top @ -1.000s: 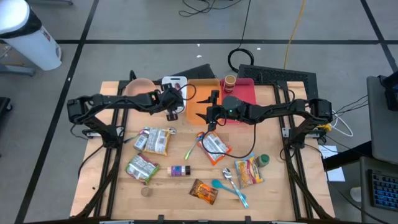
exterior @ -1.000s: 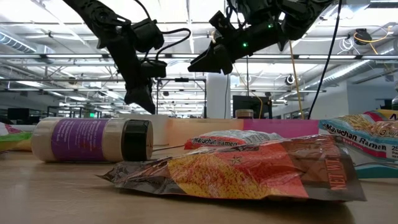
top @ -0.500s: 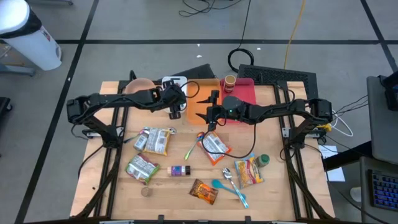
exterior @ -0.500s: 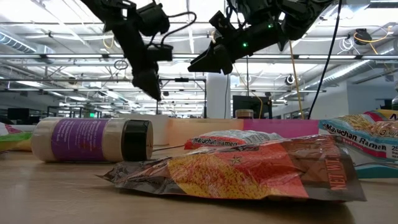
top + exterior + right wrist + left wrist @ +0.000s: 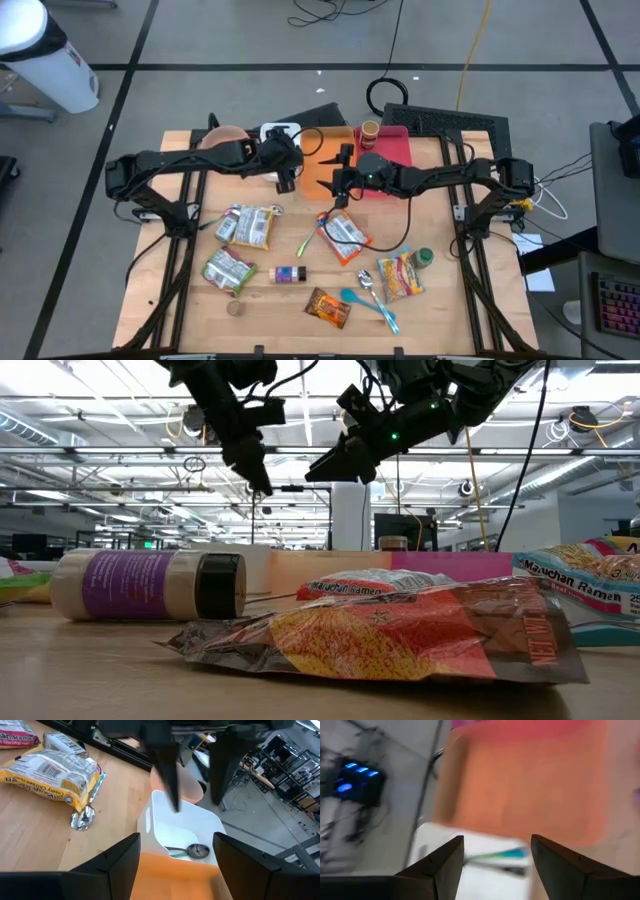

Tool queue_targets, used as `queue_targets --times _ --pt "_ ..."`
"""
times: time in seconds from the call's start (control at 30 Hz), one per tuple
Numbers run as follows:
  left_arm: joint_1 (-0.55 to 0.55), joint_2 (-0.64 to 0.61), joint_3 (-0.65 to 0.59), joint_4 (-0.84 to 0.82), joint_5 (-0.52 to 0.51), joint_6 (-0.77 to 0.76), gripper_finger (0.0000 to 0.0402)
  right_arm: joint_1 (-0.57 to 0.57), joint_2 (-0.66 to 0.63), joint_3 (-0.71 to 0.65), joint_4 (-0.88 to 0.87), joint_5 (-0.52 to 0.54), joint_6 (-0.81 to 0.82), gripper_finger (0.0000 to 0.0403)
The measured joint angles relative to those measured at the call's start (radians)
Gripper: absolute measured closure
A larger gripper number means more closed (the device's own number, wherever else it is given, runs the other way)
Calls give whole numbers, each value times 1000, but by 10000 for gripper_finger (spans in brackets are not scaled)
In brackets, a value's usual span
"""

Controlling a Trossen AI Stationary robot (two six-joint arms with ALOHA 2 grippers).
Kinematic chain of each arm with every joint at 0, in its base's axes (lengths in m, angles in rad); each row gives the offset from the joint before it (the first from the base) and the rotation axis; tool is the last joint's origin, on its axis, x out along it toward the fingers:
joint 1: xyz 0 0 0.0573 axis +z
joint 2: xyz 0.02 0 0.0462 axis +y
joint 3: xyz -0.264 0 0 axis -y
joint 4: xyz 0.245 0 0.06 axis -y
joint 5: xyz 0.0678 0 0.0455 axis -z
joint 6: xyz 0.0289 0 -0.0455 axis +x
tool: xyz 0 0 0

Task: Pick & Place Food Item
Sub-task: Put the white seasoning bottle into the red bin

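left gripper (image 5: 284, 178) hung over the white bin (image 5: 281, 131), jaws apart, empty. right gripper (image 5: 338, 190) waited beside it, jaws apart too. ramen pack (image 5: 347, 236) lay on the table (image 5: 460, 310) just below: light, crinkly, probably slippery, so pinching a sealed edge looked safest.

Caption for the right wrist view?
Right gripper open above orange bin; spoon lies in white bin.
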State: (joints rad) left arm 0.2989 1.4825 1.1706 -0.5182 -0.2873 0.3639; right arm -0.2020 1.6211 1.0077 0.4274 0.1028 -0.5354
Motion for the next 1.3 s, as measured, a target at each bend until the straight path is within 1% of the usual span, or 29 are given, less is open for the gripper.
queue_targets --times 0.2,0.27,0.33,0.4,0.47,0.57,0.73,0.87,1.07,1.13,1.2,1.3 --pt "32 -87 2 46 377 -64 162 0 0 0 0 -3 28 164" --pt "43 -125 2 65 456 -82 162 0 0 0 -5 -3 47 165" --pt "57 -166 -8 62 496 -106 162 0 0 -1 -7 -4 73 165" --pt "60 -203 -34 97 519 -122 163 0 0 -8 4 -14 98 165" --pt "61 -246 -91 131 543 -142 163 0 -1 -28 39 -57 127 165" --pt "50 -308 -194 275 559 -183 163 1 -1 -72 115 -106 183 165" --pt "29 -406 -395 481 557 -266 163 6 -1 -129 204 -107 260 165" --pt "-6 -466 -548 686 559 -345 163 19 -1 -148 245 -108 338 165" --pt "-89 -490 -770 1151 556 -414 163 48 -1 -159 250 -108 420 165" --pt "-114 -491 -830 1274 542 -432 163 58 -1 -159 251 -108 469 165" --pt "-134 -491 -874 1338 526 -458 163 71 -1 -159 258 -108 515 165" --pt "-157 -490 -904 1350 519 -495 163 92 -1 -159 259 -108 559 165"
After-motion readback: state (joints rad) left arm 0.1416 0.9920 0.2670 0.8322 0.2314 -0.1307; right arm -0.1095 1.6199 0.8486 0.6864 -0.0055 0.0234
